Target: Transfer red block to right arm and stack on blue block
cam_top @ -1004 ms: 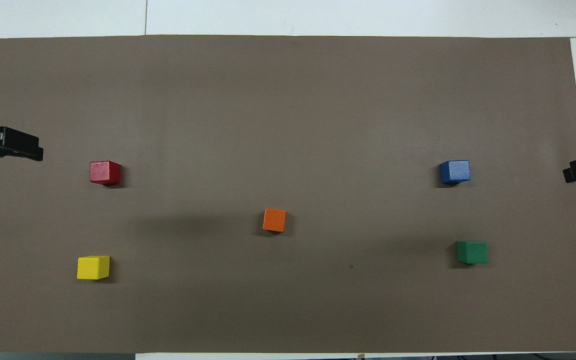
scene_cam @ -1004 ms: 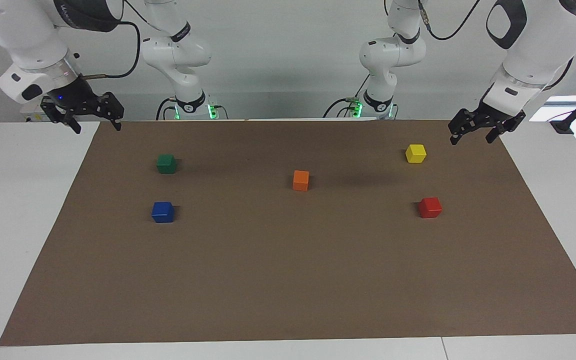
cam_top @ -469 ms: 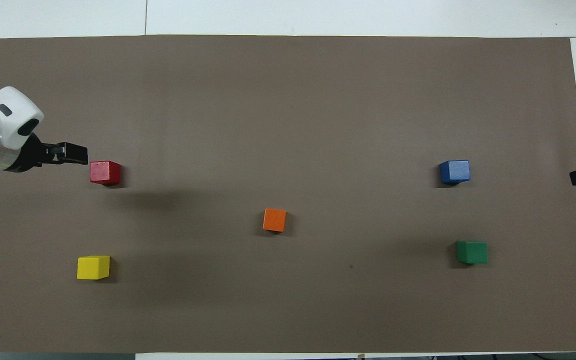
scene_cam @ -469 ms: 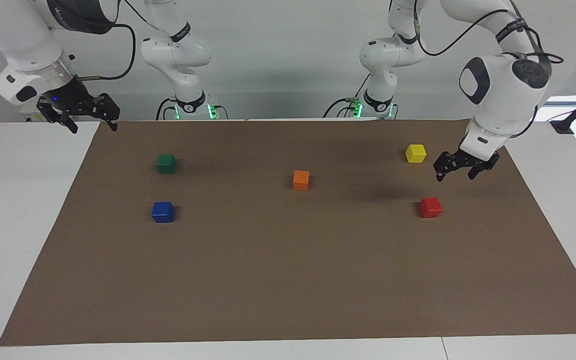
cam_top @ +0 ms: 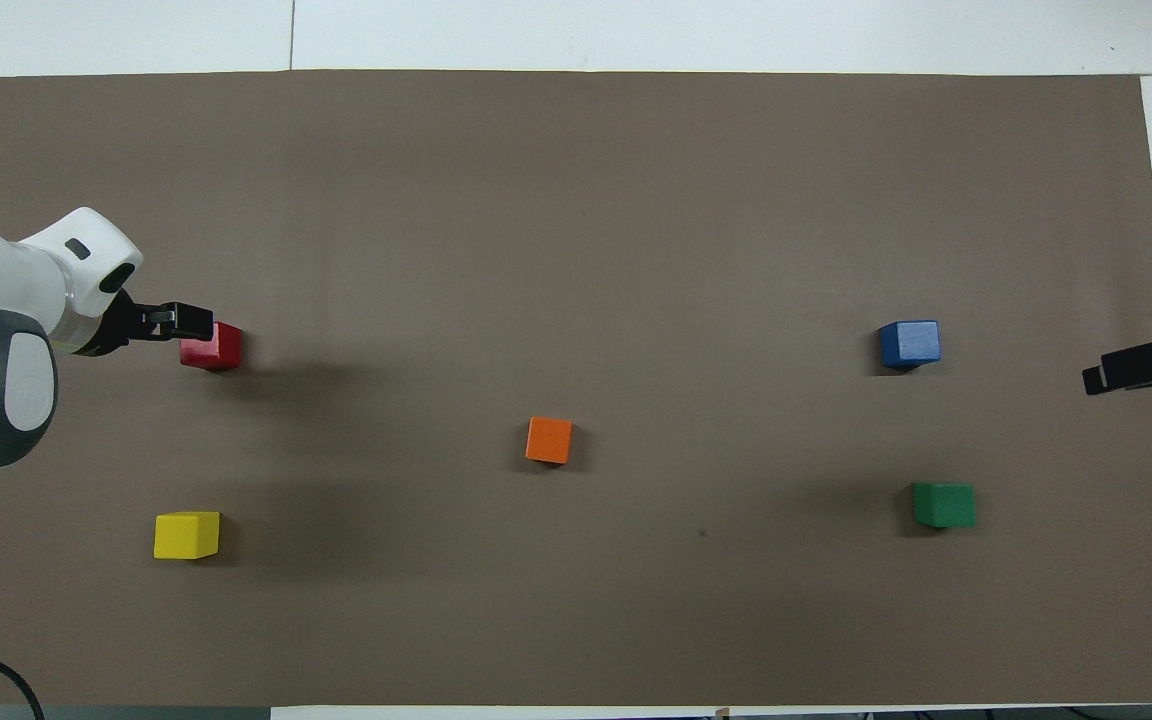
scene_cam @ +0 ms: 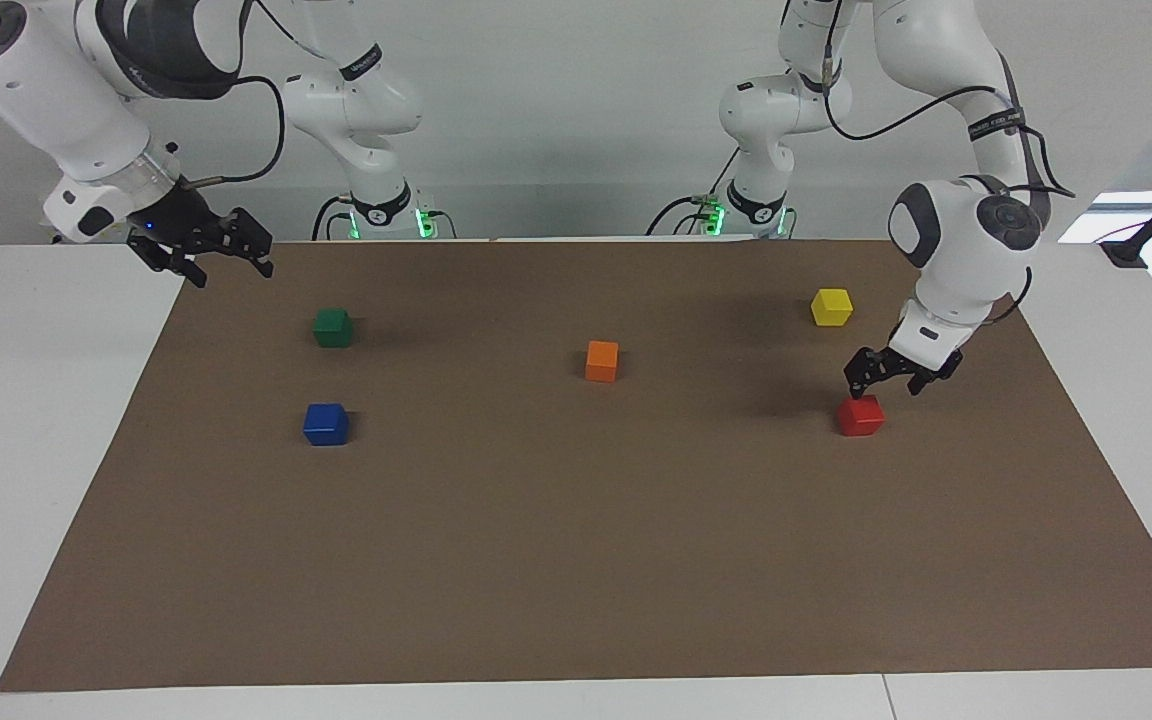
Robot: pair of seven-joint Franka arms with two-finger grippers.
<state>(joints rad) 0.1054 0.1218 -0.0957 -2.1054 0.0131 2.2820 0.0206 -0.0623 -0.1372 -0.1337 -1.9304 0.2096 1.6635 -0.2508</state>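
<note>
My left pincer [scene_cam: 884, 377] had dropped in the last second from the counter's edge near the yellow block [scene_cam: 831, 306] to just above the red block [scene_cam: 860, 415], its fingers spread and holding nothing. From overhead its tip [cam_top: 176, 321] overlapped the block's corner [cam_top: 214, 346], but the facing camera showed a small gap, so I judged it not yet touching. The red block sat untouched on the brown mat [scene_cam: 576, 560] at the left arm's end of the counter. My right pincer [scene_cam: 204, 249], also spread and empty, had shifted a little inward over the mat's edge near the green block [scene_cam: 332, 327]. The blue block [scene_cam: 325, 423] lay bare, farther from the robots than the green one. The pickup looked imminent; handover and stacking remained.
</note>
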